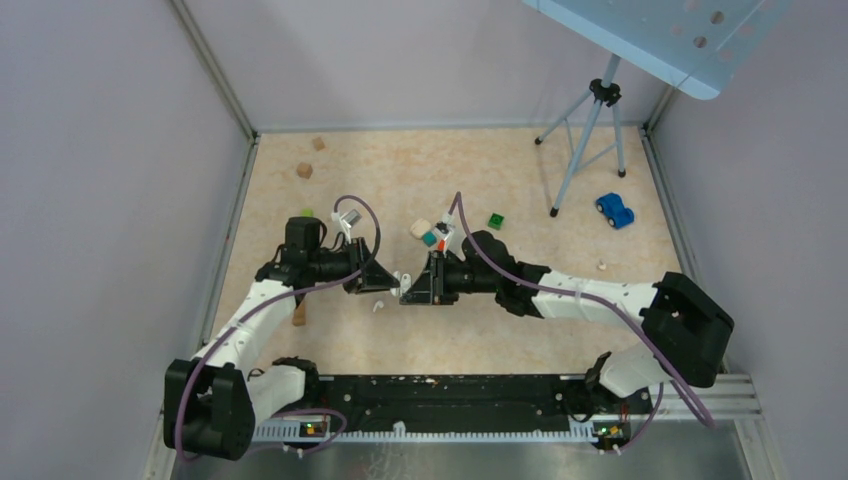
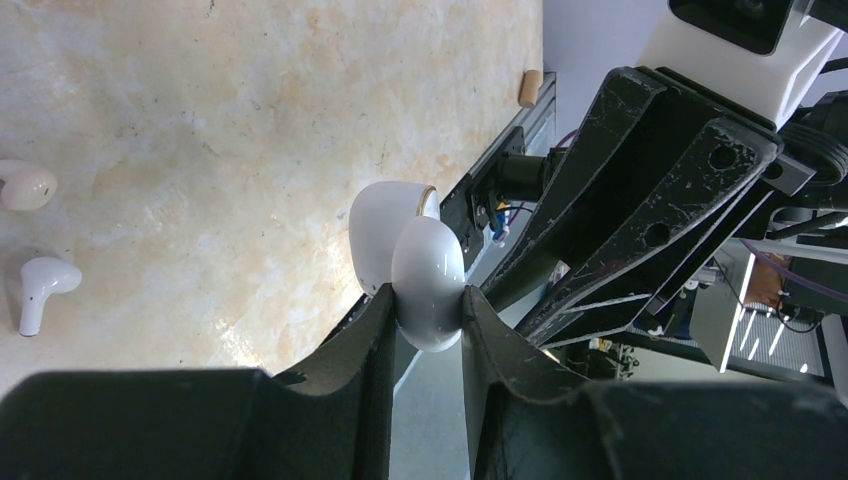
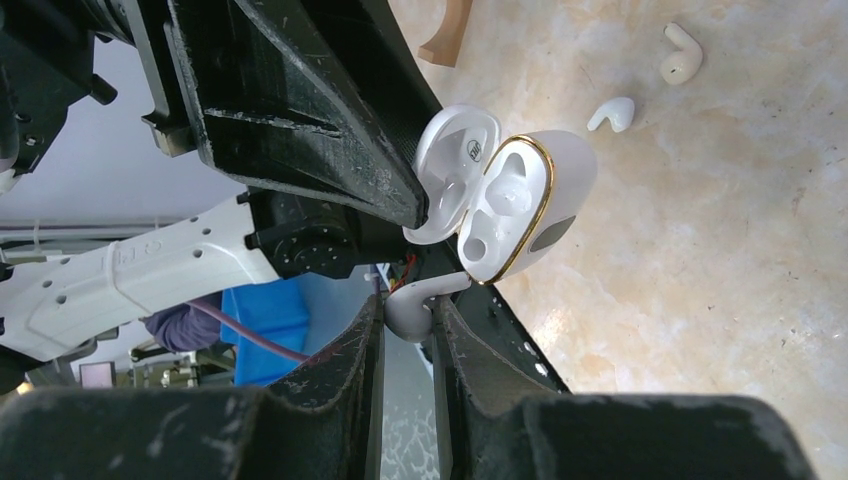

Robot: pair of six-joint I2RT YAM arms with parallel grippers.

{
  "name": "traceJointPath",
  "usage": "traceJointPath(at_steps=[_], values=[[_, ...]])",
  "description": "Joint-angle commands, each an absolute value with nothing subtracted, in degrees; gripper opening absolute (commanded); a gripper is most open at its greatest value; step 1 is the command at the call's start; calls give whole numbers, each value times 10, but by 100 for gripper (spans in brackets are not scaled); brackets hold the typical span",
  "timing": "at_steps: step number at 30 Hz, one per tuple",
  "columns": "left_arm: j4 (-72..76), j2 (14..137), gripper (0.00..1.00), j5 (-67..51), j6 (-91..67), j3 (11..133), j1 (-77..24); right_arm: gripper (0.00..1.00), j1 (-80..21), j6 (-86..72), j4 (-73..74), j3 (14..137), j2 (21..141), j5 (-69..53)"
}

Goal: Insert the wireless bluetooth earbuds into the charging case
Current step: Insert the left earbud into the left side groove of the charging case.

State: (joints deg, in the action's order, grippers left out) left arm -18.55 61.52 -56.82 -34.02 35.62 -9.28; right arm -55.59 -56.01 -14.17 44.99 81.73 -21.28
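Observation:
My left gripper (image 2: pixel 428 300) is shut on the charging case (image 2: pixel 425 270), a white rounded case held above the table. In the right wrist view the charging case (image 3: pixel 525 200) is open, lid swung back, with a gold rim and two hollow sockets. My right gripper (image 3: pixel 408 310) is shut on one earbud (image 3: pixel 415 305), whose stem tip touches the case's lower rim. The two grippers meet at mid-table, left gripper (image 1: pixel 385 283) facing right gripper (image 1: pixel 408 290). Two more earbud-shaped pieces lie on the table, one white (image 3: pixel 612 113) and one cream (image 3: pixel 682 52).
Coloured cubes (image 1: pixel 425 232) sit just behind the right wrist, and a green cube (image 1: pixel 496 221) lies further right. A blue toy car (image 1: pixel 615 210) and a tripod (image 1: pixel 590 130) stand at the back right. Tan wooden blocks (image 1: pixel 304 170) lie at the back left.

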Motion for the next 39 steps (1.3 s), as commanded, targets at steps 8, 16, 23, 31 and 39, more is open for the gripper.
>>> traceJointPath(at_steps=[8, 16, 23, 31, 39], values=[[-189, 611, 7, -585, -322, 375, -95, 0, -546, -571, -189, 446, 812, -221], [-192, 604, 7, -586, -322, 377, -95, 0, -545, -566, -178, 447, 818, -214], [-193, 604, 7, -591, -320, 377, -95, 0, -545, -574, -197, 436, 833, -214], [-193, 605, 7, -599, -321, 377, -95, 1, -540, -573, -194, 430, 835, -211], [-193, 604, 7, -606, -323, 377, -94, 2, -538, -577, -204, 417, 832, -211]])
